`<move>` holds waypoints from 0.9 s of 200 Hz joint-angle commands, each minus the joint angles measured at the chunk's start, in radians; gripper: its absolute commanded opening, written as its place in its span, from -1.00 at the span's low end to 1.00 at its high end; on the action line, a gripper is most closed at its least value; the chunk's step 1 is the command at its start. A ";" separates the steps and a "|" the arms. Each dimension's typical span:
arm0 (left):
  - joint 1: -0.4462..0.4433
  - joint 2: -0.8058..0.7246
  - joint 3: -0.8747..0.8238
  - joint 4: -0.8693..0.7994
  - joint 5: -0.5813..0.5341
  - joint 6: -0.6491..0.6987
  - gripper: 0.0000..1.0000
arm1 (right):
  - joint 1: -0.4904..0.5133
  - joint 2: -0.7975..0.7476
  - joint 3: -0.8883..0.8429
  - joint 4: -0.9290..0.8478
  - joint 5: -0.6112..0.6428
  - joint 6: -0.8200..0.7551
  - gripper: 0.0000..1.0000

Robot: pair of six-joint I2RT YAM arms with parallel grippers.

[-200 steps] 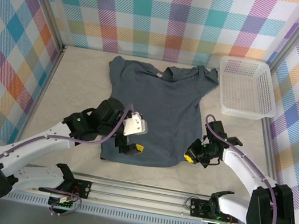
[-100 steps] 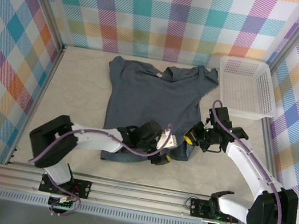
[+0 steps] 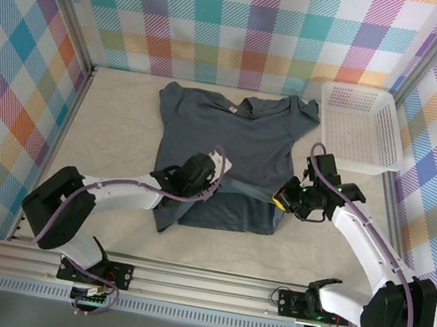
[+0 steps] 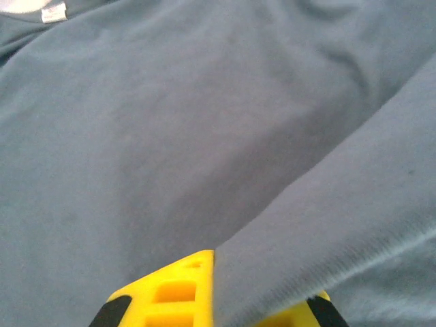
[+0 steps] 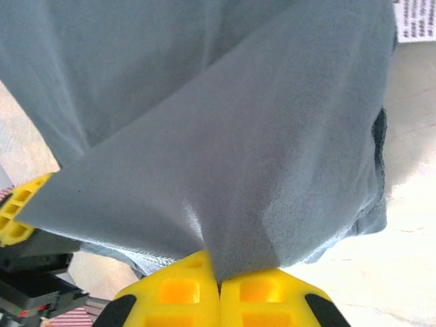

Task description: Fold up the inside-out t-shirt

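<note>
Camera above: inside-out t-shirt (image 3: 232,136) lies flat mid-table, collar toward the far wall, white basket (image 3: 358,90) just beside its far right sleeve; left gripper (image 3: 209,180) and right gripper (image 3: 281,202) each pinch the near hem, a band of cloth stretched between them; left wrist: yellow fingers (image 4: 170,293) clamp a fold; right wrist: fingers (image 5: 177,293) pressed together on cloth
</note>
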 commanded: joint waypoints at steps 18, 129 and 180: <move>-0.009 -0.021 0.067 -0.014 0.154 -0.147 -1.00 | 0.011 -0.004 0.048 0.026 -0.001 -0.164 -0.26; 0.031 0.008 0.418 -0.316 0.148 -0.281 -1.00 | 0.537 0.214 -0.393 1.453 0.541 -1.297 -1.00; 0.031 0.003 0.550 -0.434 0.236 -0.311 -1.00 | 0.523 0.712 -0.287 2.078 0.846 -1.854 -1.00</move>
